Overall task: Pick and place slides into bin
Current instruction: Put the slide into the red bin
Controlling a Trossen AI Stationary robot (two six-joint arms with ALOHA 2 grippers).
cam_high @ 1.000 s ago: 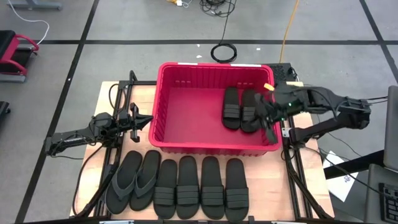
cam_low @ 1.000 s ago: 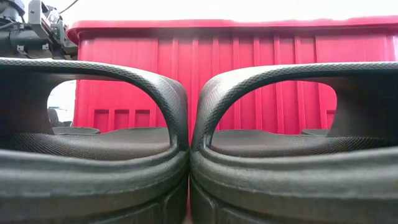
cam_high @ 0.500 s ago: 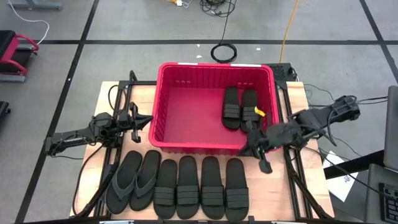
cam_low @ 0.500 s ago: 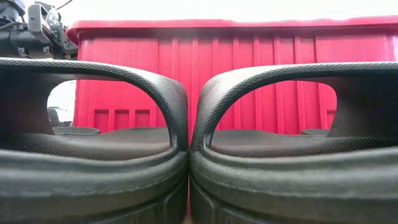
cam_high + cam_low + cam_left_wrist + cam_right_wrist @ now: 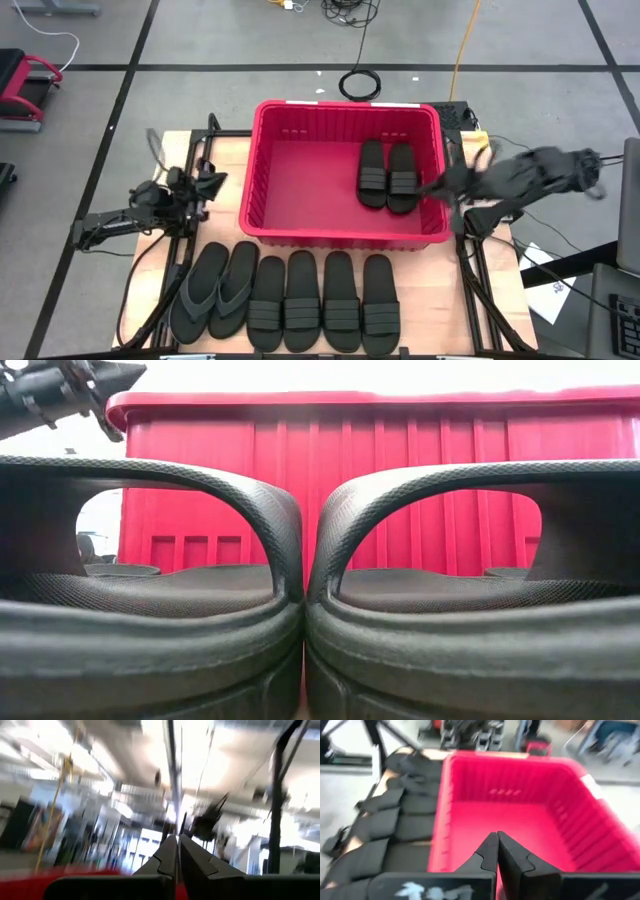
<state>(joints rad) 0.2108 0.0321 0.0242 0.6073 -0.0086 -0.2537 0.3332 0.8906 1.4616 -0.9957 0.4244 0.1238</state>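
Lower on the wooden bench (image 5: 420, 300), six flat black rubber sandals (image 5: 285, 300) are lined up for picking beside the large red plastic bin (image 5: 262, 150), where two slides (image 5: 388, 175) are already laid, while the left gripper (image 5: 214, 183) and right gripper (image 5: 428, 187) are kept clenched on nothing.

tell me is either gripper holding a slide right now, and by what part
Nothing is held. The left gripper and the right gripper are both shut with nothing between the fingers; two slides lie in the bin.

A large rectangular red plastic bin (image 5: 262, 170) with ribbed walls holds two flat black rubber slides with ribbed strap bands (image 5: 388, 176); six more black sandals (image 5: 285, 292) line the pale wooden bench (image 5: 170, 150).
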